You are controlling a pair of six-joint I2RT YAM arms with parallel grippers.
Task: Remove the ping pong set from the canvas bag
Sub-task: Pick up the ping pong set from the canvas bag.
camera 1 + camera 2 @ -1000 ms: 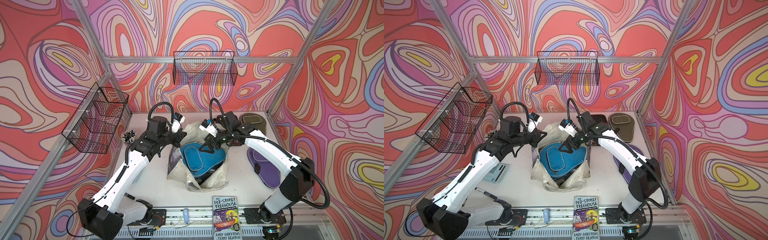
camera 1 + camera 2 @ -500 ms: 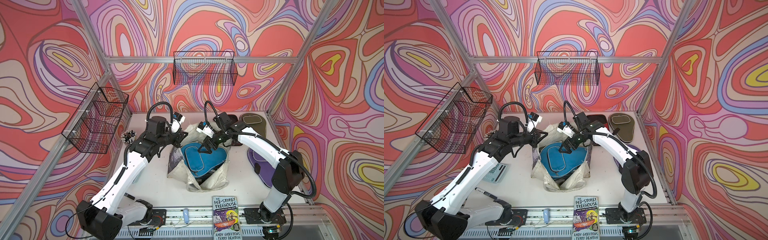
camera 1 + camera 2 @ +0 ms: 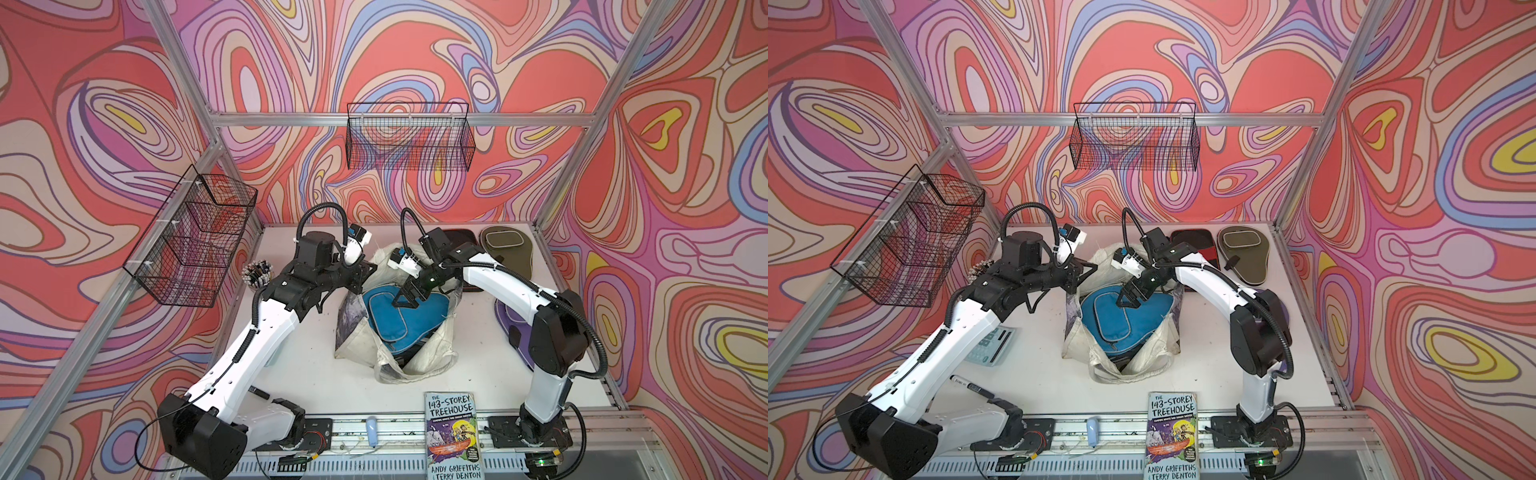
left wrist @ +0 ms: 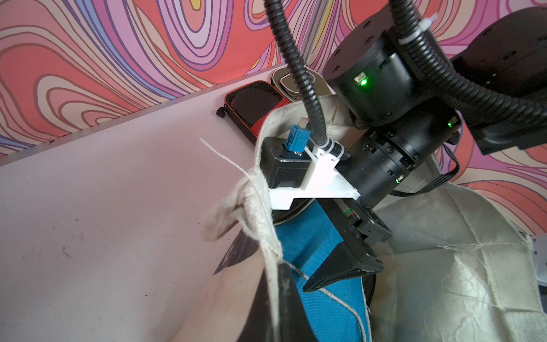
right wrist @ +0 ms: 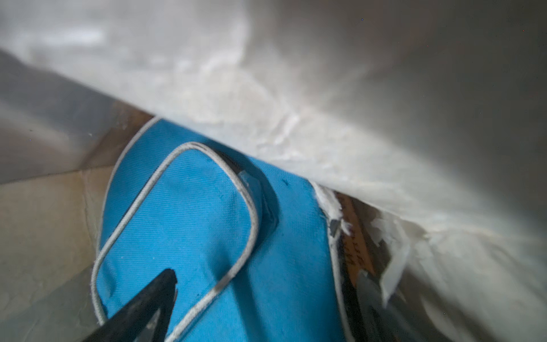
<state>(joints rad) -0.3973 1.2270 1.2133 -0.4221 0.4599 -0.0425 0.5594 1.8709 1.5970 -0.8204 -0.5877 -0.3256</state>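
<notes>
Step in hand: grasping the next case. The left gripper (image 3: pixel 362 277) is clenched on the rim of the bag (image 3: pixel 357 345) and holds its mouth open. The right gripper (image 3: pixel 405 301), jaws spread wide and gripping nothing, hangs just over the blue case (image 3: pixel 390 320), which lies uppermost inside the bag. A darker case seems to lie beneath it, though fabric hides most of it. An olive case (image 3: pixel 505 249), a black case (image 3: pixel 459 243) and a purple case (image 3: pixel 509 320) are out on the table (image 3: pixel 303 365).

For a sound grasp, the jaws should straddle the case's edge rather than press its flat face. They should avoid the frayed lining beside it, then lift out through the mouth while the left grip holds the rim taut.

The table is white and scuffed. A book (image 3: pixel 453 440) lies at its front edge and a pen cup (image 3: pixel 257 272) stands at left. Wire baskets (image 3: pixel 409 137) hang on the swirl-patterned walls (image 3: pixel 415 62).
</notes>
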